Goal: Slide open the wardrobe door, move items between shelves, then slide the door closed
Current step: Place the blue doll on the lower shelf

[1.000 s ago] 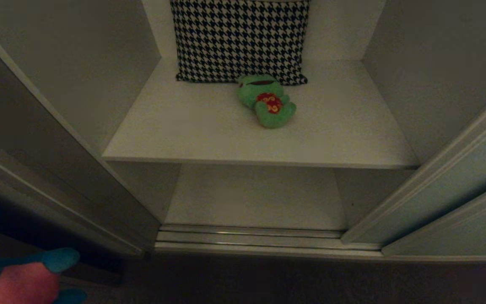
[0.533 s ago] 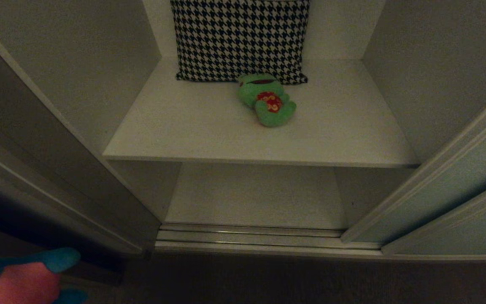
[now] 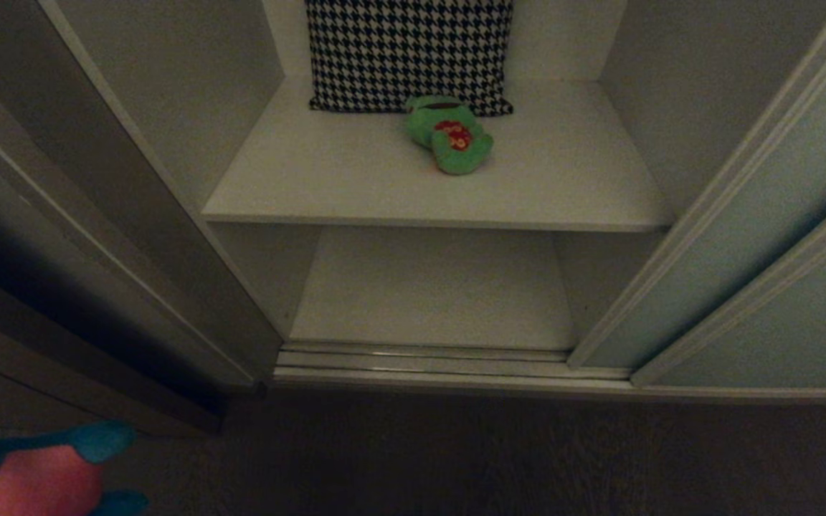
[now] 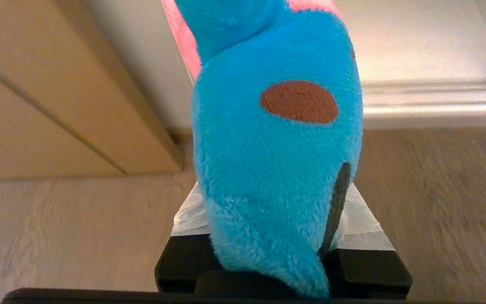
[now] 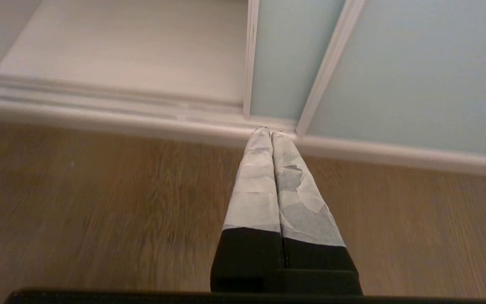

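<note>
Wardrobe doorway stood open; sliding wardrobe door [image 3: 736, 236] was parked right. I saw the green frog [image 3: 449, 135] mid-shelf [image 3: 355, 193], touching the houndstooth cushion [image 3: 409, 54]. Left pincer [image 4: 276, 228] gripped the teal-blue creature [image 4: 268, 139] low over the floor [image 3: 456, 459]. Right pincer [image 5: 271, 134] was closed, empty, near the floor track [image 5: 99, 112].

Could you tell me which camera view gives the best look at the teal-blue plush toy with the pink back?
The left wrist view: the teal-blue plush toy with the pink back fills the picture, clamped in the left claw. The head view catches only part of it at the lower left corner. The right wrist view shows none of it.
</note>
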Motion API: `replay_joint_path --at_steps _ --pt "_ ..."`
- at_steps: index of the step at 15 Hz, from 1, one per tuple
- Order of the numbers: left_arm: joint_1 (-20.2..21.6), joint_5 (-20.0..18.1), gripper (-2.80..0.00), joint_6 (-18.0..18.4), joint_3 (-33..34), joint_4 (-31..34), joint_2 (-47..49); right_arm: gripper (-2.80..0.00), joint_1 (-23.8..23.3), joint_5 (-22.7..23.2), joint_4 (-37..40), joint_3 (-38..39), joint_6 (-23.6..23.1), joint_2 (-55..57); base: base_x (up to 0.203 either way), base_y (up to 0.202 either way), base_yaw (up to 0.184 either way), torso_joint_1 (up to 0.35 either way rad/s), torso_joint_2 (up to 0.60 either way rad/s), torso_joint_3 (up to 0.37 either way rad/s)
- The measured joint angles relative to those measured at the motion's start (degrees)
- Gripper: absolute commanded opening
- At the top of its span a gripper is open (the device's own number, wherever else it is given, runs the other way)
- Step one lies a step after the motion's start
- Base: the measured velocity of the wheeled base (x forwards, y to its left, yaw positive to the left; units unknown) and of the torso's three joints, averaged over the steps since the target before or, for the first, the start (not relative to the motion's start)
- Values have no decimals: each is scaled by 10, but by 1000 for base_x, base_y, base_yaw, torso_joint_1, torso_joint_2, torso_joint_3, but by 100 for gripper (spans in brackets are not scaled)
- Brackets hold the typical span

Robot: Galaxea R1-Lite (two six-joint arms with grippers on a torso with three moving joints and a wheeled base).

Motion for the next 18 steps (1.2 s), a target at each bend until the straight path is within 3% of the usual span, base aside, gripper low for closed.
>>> replay_joint_path --at_steps 7,18 --pt "0 26 -280 -29 0 0 0 -280 0 0 0 0 0 0 -11 0 0 -1 1 -9" --pt "0 24 -280 -29 -3 8 0 -280 0 0 0 1 0 0 0 0 0 4 3 -182"
